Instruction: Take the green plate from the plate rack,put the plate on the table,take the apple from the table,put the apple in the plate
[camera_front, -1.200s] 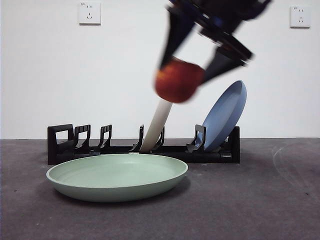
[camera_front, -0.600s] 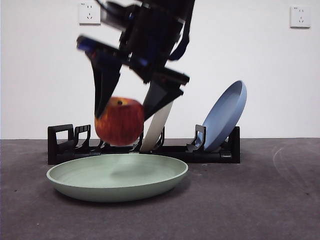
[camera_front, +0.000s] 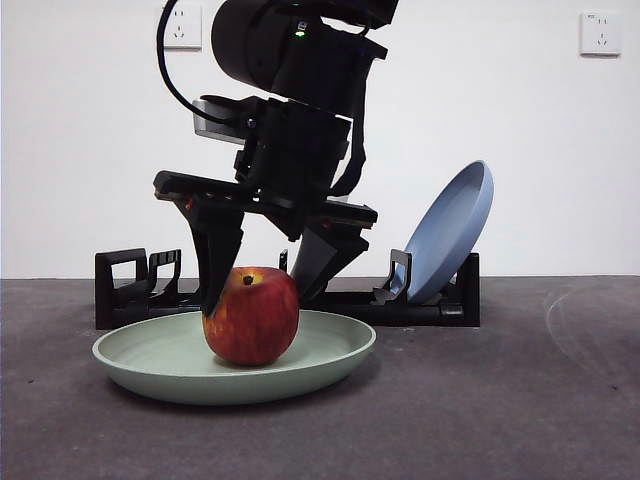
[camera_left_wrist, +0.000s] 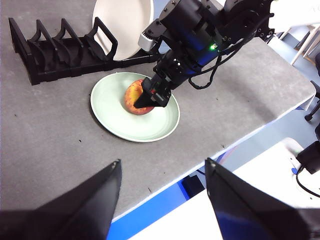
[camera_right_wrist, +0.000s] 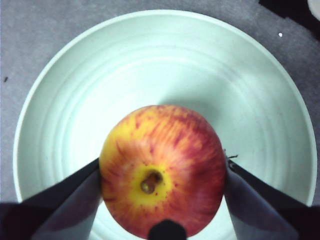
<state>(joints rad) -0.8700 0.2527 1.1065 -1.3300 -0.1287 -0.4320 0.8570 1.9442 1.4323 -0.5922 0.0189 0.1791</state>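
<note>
The red apple (camera_front: 252, 315) sits in the pale green plate (camera_front: 335, 350), which lies flat on the dark grey table (camera_front: 500, 400) in front of the black plate rack (camera_front: 130, 290). My right gripper (camera_front: 255, 300) comes down from above, and its jaws press on both sides of the apple (camera_right_wrist: 162, 170) over the plate (camera_right_wrist: 150, 60). The left wrist view shows the apple (camera_left_wrist: 136, 96), the plate (camera_left_wrist: 120, 125), the rack (camera_left_wrist: 60, 55) and the right gripper (camera_left_wrist: 150, 97) from afar. My left gripper (camera_left_wrist: 162, 165) is open and empty, high over the table's near edge.
A blue plate (camera_front: 450, 230) leans in the rack's right end. A cream-white plate (camera_left_wrist: 122, 20) stands in the rack behind the right arm. The table's edge (camera_left_wrist: 200, 160) runs far below the left gripper.
The right gripper has carried the apple left and down from above the rack into the green plate. The apple now rests on the plate.
</note>
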